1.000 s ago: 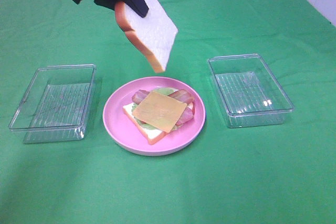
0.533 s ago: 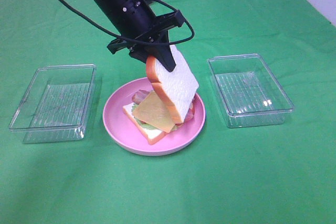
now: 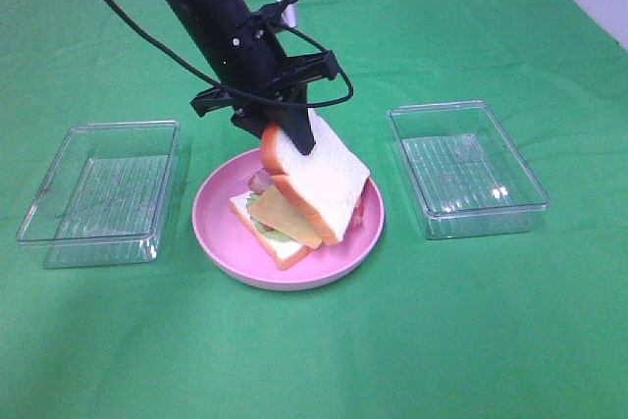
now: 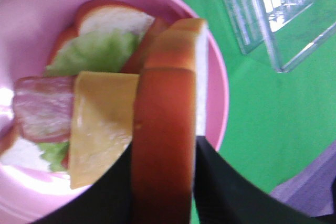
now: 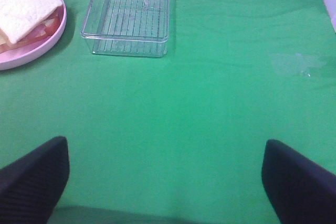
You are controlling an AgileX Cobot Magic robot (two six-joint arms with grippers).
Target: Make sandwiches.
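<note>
Top bread slice tilted between left claw fingers, seemingly touching cheese

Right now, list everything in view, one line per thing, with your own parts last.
top bread slice: one, white with orange-brown crust, tilted on the stack, between the left end effector's fingers
cheese square: one, yellow, under the top slice
bacon strips: reddish-brown, under the cheese; count hidden
lettuce leaf: one, pale green, under the bacon
bottom bread slice: one, white, on the plate
plate: one, pink, centre
trays: two, clear, either side of the plate
cloth: one, green, under everything
left end effector: black, on the top slice
right end effector: black, open over bare cloth
</note>
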